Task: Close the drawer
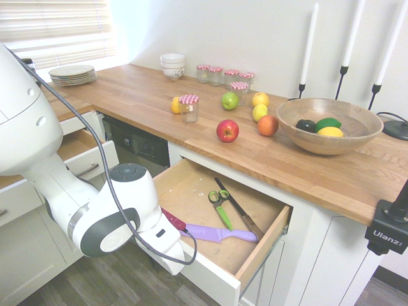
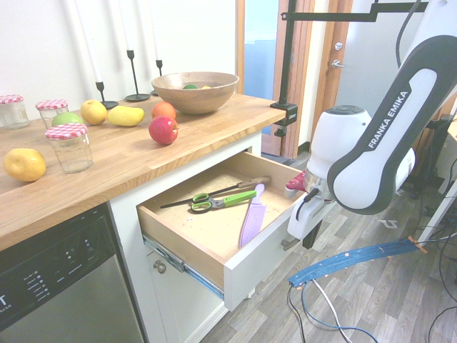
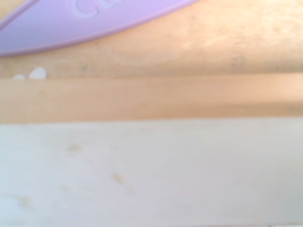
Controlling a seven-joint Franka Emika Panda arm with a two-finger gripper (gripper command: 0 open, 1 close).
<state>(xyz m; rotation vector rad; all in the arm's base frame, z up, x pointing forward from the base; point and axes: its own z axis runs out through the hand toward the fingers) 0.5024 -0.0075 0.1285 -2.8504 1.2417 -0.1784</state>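
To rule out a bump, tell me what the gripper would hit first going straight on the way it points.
The gripper points down outside the open drawer's front. It would probably meet the floor first, though its gap from the front is hard to judge.

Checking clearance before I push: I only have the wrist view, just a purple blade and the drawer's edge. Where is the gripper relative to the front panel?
Observer: The second exterior view has the gripper outside the drawer, by its front panel, near the handle.

Operator: Anything else lying in there? I see only part of the purple thing.

Observer: Yes. Green-handled scissors and a long dark tool with a brown handle lie beside the purple knife.

Operator: How far out is the drawer?

Observer: Well out from under the counter; the metal slide rail on its side is exposed.
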